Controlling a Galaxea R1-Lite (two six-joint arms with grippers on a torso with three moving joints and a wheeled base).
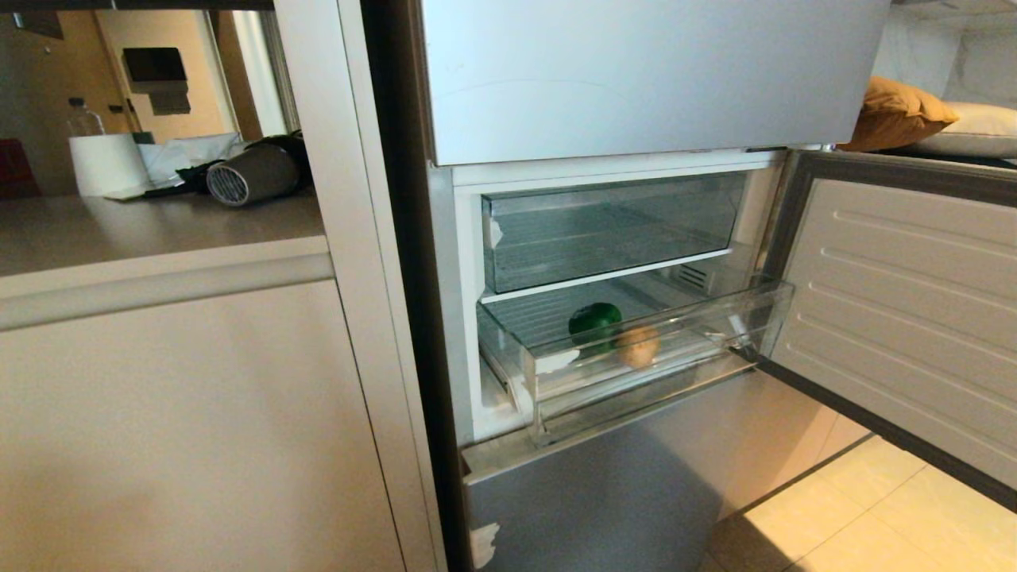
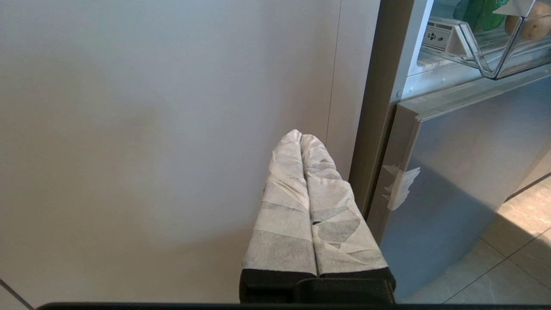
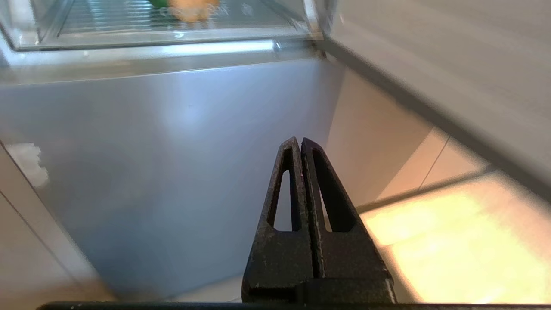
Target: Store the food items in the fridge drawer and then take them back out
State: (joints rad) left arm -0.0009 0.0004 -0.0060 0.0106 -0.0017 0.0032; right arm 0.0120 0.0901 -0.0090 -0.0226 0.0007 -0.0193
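The clear fridge drawer stands pulled out of the open fridge. Inside it lie a dark-green bell pepper and, touching it on its right, a tan-brown bun-like lump. Both show again through the drawer's wall in the left wrist view: pepper, lump. My left gripper, fingers wrapped in white tape, is shut and empty, low in front of the beige cabinet. My right gripper is shut and empty, below the drawer, before the silver lower door. Neither arm shows in the head view.
The fridge door hangs open on the right over a tiled floor. An upper clear bin sits closed above. On the counter at the left lie a grey hair dryer and a paper roll.
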